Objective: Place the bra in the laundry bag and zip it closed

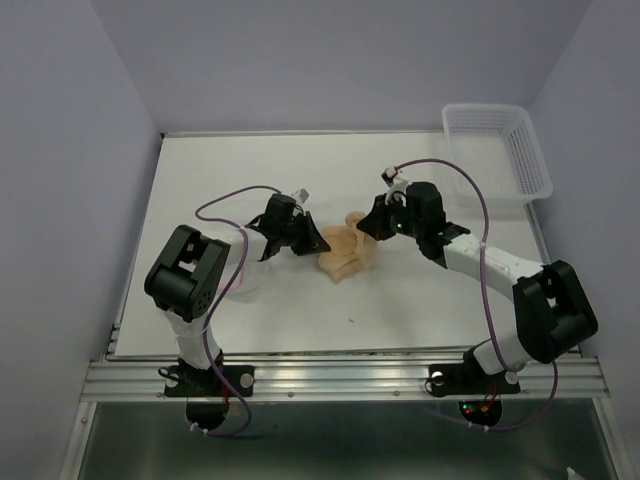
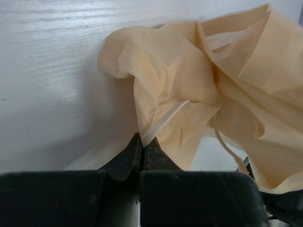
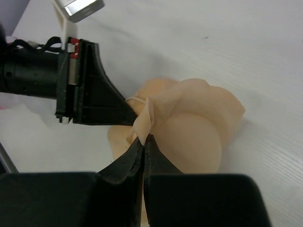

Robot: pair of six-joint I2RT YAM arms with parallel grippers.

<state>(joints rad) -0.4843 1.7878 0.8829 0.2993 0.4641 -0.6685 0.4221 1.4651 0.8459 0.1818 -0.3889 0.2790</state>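
Observation:
The beige bra [image 1: 346,253] lies crumpled in the middle of the white table, between my two grippers. My left gripper [image 1: 313,241] is at its left side, jaws shut on a pale strap edge of the bra [image 2: 199,90]. My right gripper [image 1: 369,229] comes in from the right and is shut on a pinched fold of the bra [image 3: 189,127], whose padded cup bulges beside the tips. The two grippers' tips nearly meet, with the left gripper [image 3: 131,112] well below the right one's fingers. A pale translucent shape, seemingly the laundry bag [image 1: 244,283], shows partly under the left arm.
A white plastic lattice basket [image 1: 497,150] stands at the back right corner. Purple cables loop over both arms. Walls close in the table on the left, back and right.

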